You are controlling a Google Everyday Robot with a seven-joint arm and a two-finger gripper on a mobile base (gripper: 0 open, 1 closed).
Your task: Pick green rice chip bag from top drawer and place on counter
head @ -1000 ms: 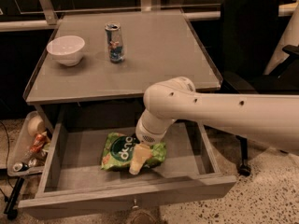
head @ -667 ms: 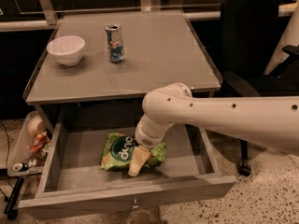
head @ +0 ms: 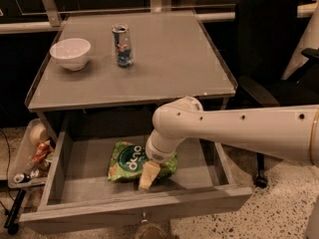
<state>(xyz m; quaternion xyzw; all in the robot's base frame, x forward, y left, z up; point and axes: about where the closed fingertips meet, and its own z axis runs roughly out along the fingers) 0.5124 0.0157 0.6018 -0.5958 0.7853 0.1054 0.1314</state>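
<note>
While the top drawer (head: 89, 183) stands open below the table (head: 174, 63), we see the green rice chip bag (head: 127, 161) lying flat on the drawer floor. It sits roughly midway between the side walls and nearer the front panel than the back. Its dark oval with white lettering faces up.

The claw (head: 149, 174) is down inside the drawer at the bag's front right part. Its pale tan tip points downward and seems to touch the bag, though the wrist above hides much of it. Whether the claw is apart or clamped on the bag we cannot tell from this angle. The white arm (head: 239, 131) reaches in from the right of the view, crossing over the drawer's side wall, with its rounded wrist joint just below the table's front edge.

On the table we find a white bowl (head: 70, 53) near the left rim and a blue-and-silver can (head: 122, 45) standing upright beside it — the two are apart, not touching. A small knob (head: 144, 216) sits at the middle of the drawer's front panel.

Left of the drawer, a tray (head: 20, 158) holds a few packets and bottles we cannot make out. A dark office chair (head: 269, 44) stands behind the arm, on a speckled floor (head: 279, 213).
</note>
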